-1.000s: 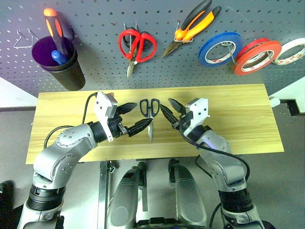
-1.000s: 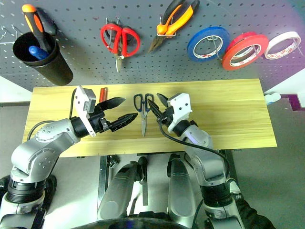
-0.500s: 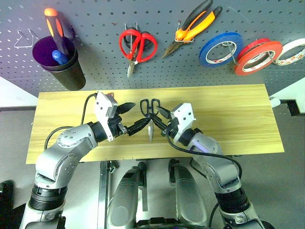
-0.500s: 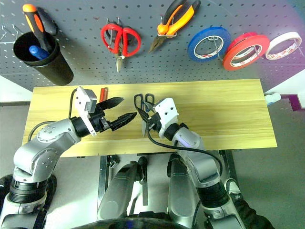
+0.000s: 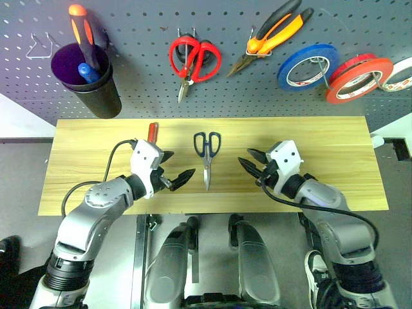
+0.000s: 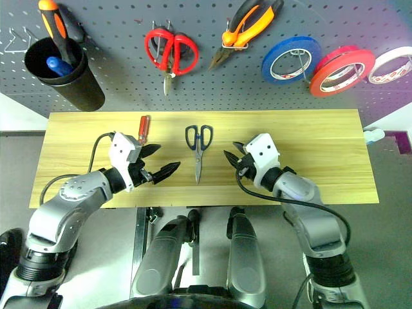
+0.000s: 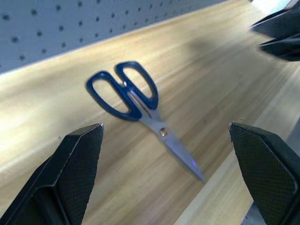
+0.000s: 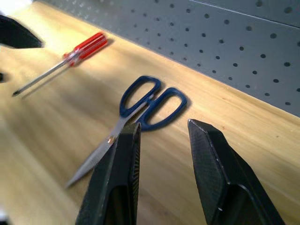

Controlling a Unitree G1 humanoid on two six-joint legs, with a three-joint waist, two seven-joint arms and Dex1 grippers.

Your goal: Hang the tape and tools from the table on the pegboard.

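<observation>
The dark blue-handled scissors (image 5: 206, 151) lie flat on the light wood table (image 5: 322, 135), blades toward me. A slim red-handled screwdriver (image 5: 152, 132) lies to their left. My left gripper (image 5: 179, 166) hovers just left of the blades, fingers wide open and empty. On the other side, a little apart from the scissors, my right gripper (image 5: 247, 159) is slightly open and holds nothing. Both wrist views look at the scissors (image 8: 145, 105). On the grey pegboard (image 5: 141, 90) hang the orange-and-black pliers (image 5: 273, 35) and the red-orange tape (image 5: 357, 69).
Also on the pegboard are red-handled scissors (image 5: 193, 58), a blue tape roll (image 5: 308, 64), a whitish roll (image 5: 402, 69), a bare wire hook (image 5: 38, 48) and a black cup (image 5: 90, 80) holding an orange-and-black screwdriver.
My right gripper drew back to the right from the scissors' handles and its fingers closed a little. My left gripper sank slightly. The camera view also shifted.
</observation>
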